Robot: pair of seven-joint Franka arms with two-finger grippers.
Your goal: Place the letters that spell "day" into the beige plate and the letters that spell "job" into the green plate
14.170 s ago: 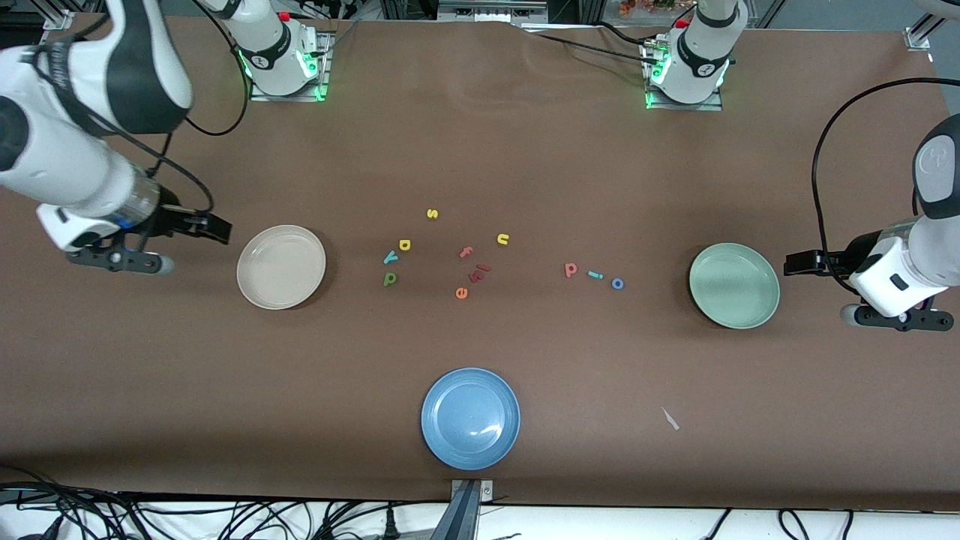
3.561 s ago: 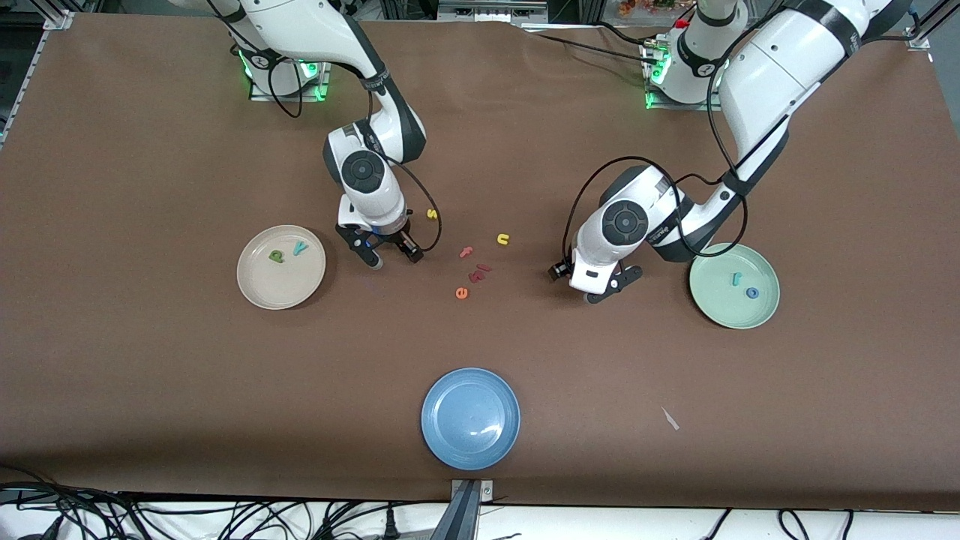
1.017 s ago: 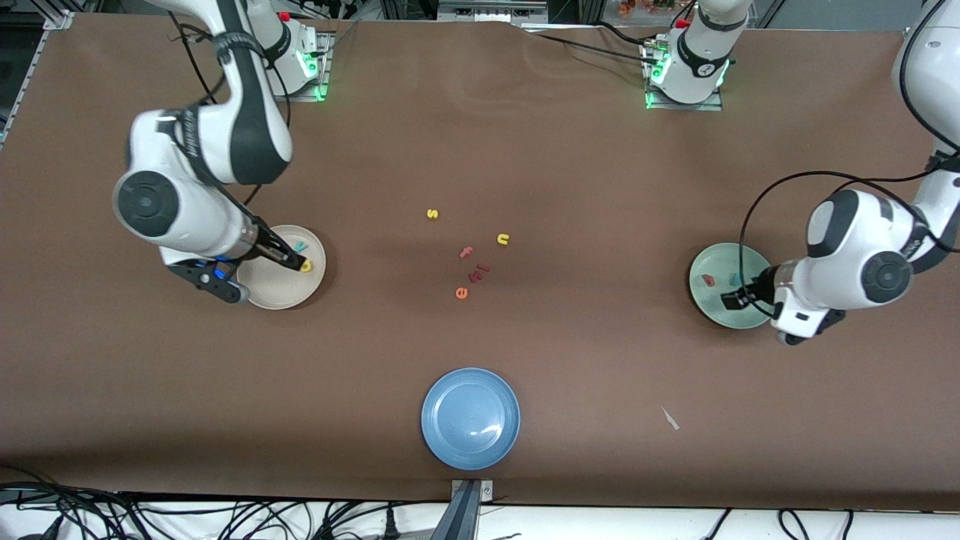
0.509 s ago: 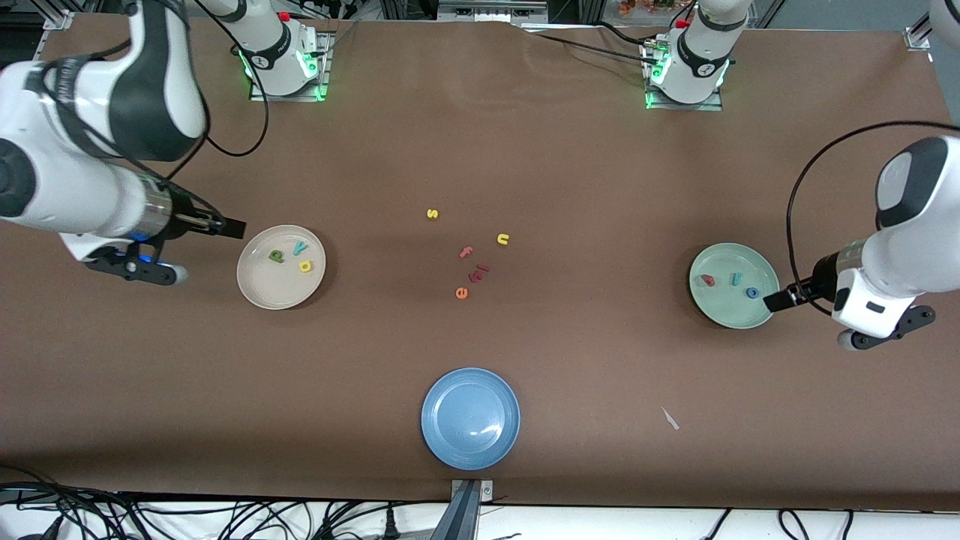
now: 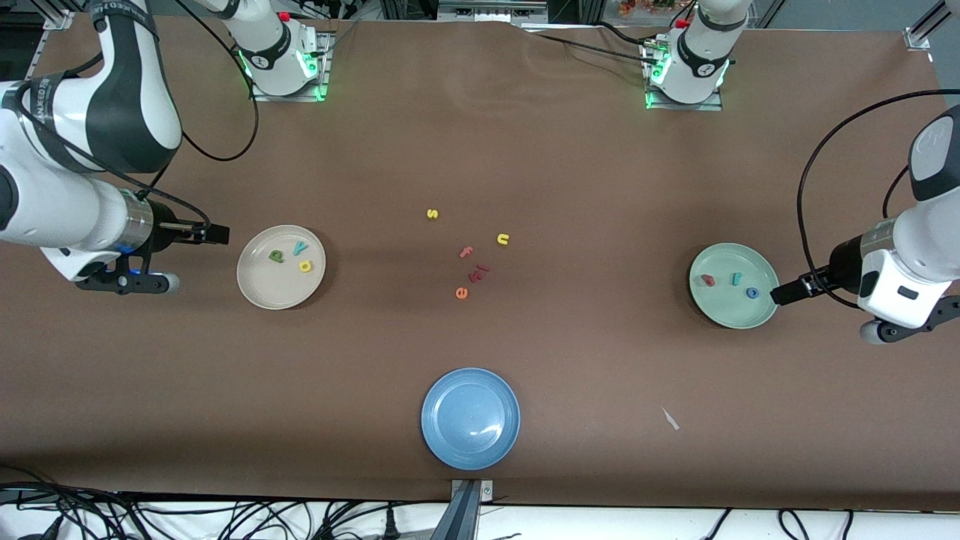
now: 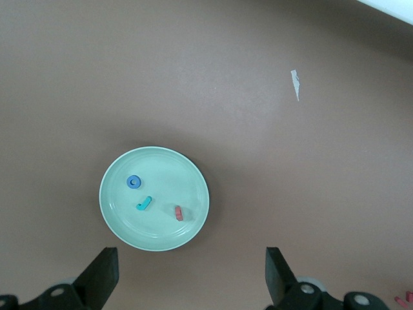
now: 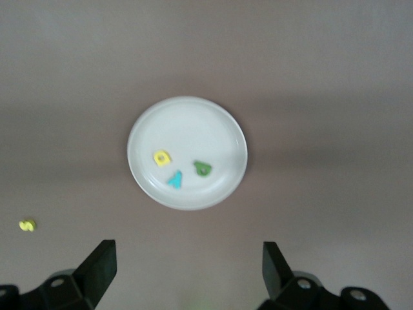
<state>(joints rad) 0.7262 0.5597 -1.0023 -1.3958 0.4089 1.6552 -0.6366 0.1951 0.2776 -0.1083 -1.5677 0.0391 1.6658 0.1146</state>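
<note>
The beige plate point(image 5: 268, 291) holds the green "d" point(image 5: 277, 256), cyan "y" point(image 5: 300, 247) and yellow "a" point(image 5: 304, 265); the right wrist view shows the same plate point(image 7: 187, 123) and letters. The green plate point(image 5: 731, 313) holds the pinkish-red "b" point(image 5: 707, 280), teal "j" point(image 5: 736, 279) and blue "o" point(image 5: 752, 292); in the left wrist view the plate point(image 6: 161, 234) appears with all three. My right gripper point(image 5: 217, 234) hangs open and empty over bare table beside the beige plate. My left gripper point(image 5: 784, 294) hangs open and empty at the green plate's edge.
A blue plate point(image 5: 450, 442) sits near the table's front edge. Loose letters lie mid-table: yellow "s" point(image 5: 432, 214), yellow "u" point(image 5: 502, 239), pink "f" point(image 5: 466, 253), orange "e" point(image 5: 461, 293) and dark red pieces point(image 5: 478, 272). A white scrap point(image 5: 670, 418) lies toward the left arm's end.
Both grippers have drawn back off their plates toward the table ends. The yellow "a" now lies free in the beige plate, the "b" in the green one.
</note>
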